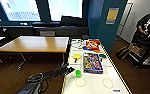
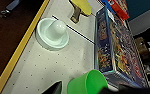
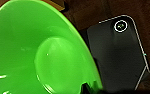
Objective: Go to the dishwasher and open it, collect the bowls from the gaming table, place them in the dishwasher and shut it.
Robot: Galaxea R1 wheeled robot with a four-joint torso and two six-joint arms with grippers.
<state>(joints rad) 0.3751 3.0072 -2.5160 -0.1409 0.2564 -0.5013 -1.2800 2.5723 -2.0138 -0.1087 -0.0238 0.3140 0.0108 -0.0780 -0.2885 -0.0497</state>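
Left gripper (image 1: 70, 70) reaches in from the lower left of the head view to the edge of the gaming table (image 1: 96, 80), just beside a small green cup (image 1: 78, 73); whether it is spread or pressed together I cannot tell. Right gripper (image 3: 89, 88) seems to pinch the rim of the lime bowl (image 3: 41, 55), which hangs over dark floor. The cup stands close to the box (image 1: 92, 62), so any approach should be slow and straight to avoid tipping it. Keep the bowl level meanwhile.
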